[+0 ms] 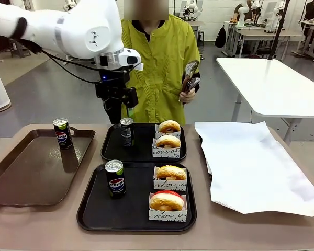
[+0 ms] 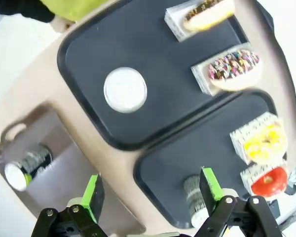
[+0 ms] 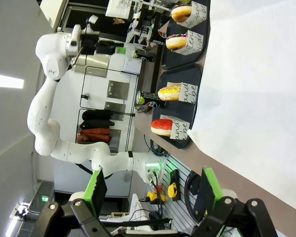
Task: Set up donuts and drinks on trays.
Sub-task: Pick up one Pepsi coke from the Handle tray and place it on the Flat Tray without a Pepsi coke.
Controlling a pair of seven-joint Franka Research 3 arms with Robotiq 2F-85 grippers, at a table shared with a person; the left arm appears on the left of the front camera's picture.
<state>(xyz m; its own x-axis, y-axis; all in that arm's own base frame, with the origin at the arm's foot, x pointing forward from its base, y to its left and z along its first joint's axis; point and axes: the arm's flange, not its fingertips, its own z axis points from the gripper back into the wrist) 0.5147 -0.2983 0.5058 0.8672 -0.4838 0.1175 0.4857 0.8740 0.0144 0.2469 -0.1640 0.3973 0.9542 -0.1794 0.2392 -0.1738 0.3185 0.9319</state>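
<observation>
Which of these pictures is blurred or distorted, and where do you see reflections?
Left wrist view: motion blur smears the far tray's donuts and the can on the brown tray. Front view: sharp; the brown tray mirrors its can faintly. Right wrist view: rolled sideways, wide-angle bending, the white paper bright and nearly featureless.

Left white arm enters from 9 o'clock, wrist pointing down, its black two-finger gripper with green pads (image 1: 116,99) at about 11 o'clock of centre, jaws spread wide, nothing between them (image 2: 150,195). Right black two-finger gripper with green pads (image 3: 152,190): jaws also spread wide, empty.
</observation>
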